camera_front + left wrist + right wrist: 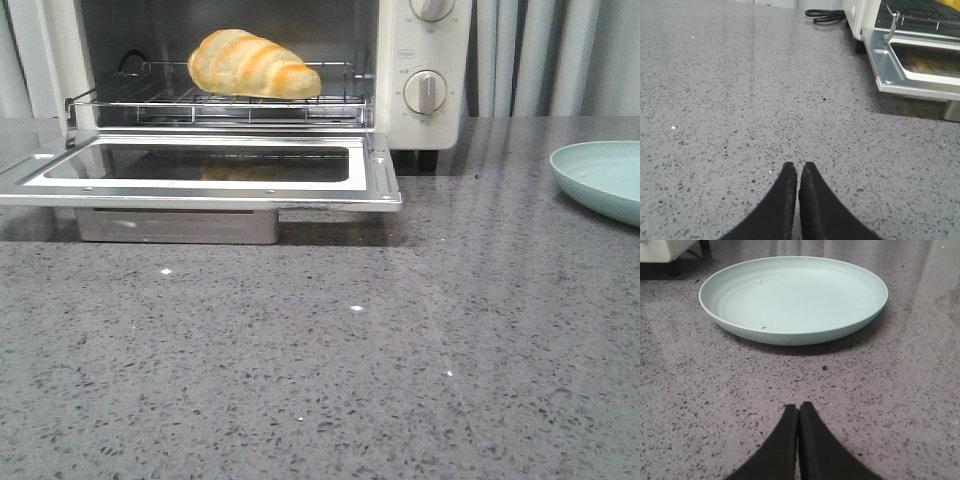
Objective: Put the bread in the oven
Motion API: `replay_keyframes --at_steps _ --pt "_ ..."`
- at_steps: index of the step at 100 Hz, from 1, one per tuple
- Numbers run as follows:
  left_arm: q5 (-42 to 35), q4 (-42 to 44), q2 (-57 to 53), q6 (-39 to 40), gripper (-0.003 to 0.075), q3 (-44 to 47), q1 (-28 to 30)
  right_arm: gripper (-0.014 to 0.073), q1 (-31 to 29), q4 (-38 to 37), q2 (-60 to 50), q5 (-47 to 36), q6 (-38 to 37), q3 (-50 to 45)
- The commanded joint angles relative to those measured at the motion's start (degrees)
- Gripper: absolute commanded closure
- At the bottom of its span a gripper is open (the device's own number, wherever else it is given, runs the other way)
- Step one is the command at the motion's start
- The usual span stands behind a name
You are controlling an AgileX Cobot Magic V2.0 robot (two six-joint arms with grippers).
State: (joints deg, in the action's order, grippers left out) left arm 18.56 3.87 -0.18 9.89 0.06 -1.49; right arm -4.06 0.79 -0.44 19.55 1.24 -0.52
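The golden bread (254, 64) lies on the wire rack (220, 97) inside the cream-white oven (425, 60). The oven's glass door (200, 170) hangs open and flat toward me. A yellow sliver of the bread (950, 3) shows in the left wrist view, with the oven door (912, 65) off to one side. My left gripper (798, 165) is shut and empty over the bare counter, well apart from the oven. My right gripper (798, 406) is shut and empty, just short of the pale green plate (792, 297). Neither gripper shows in the front view.
The pale green plate (600, 178) sits empty on the grey speckled counter (330, 350) at the right. The oven's two knobs (425, 92) face me. A black cable (826, 16) lies beside the oven. Curtains hang behind.
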Motion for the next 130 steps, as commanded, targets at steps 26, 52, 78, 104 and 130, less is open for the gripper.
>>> replay_keyframes --at_steps 26,52,78,104,130 --pt "-3.60 0.22 -1.41 -2.97 0.0741 1.29 0.22 0.0633 -0.43 -0.20 -1.13 -1.33 0.07 -1.51" --pt "-3.60 -0.16 -1.41 -4.82 0.0741 1.29 0.22 0.0633 -0.43 -0.20 -1.13 -1.33 0.07 -1.51" --pt "-3.60 -0.06 -1.41 -5.20 0.0741 1.29 0.22 0.0633 -0.43 -0.20 -1.13 -1.33 0.07 -1.51" --pt "-3.80 -0.17 -1.41 -5.20 0.0741 1.29 0.22 0.0633 -0.43 -0.20 -1.13 -1.33 0.07 -1.51" --pt "-3.80 -0.17 -1.41 -5.20 0.0741 1.29 0.22 0.0632 -0.43 -0.20 -1.13 -1.33 0.07 -1.51"
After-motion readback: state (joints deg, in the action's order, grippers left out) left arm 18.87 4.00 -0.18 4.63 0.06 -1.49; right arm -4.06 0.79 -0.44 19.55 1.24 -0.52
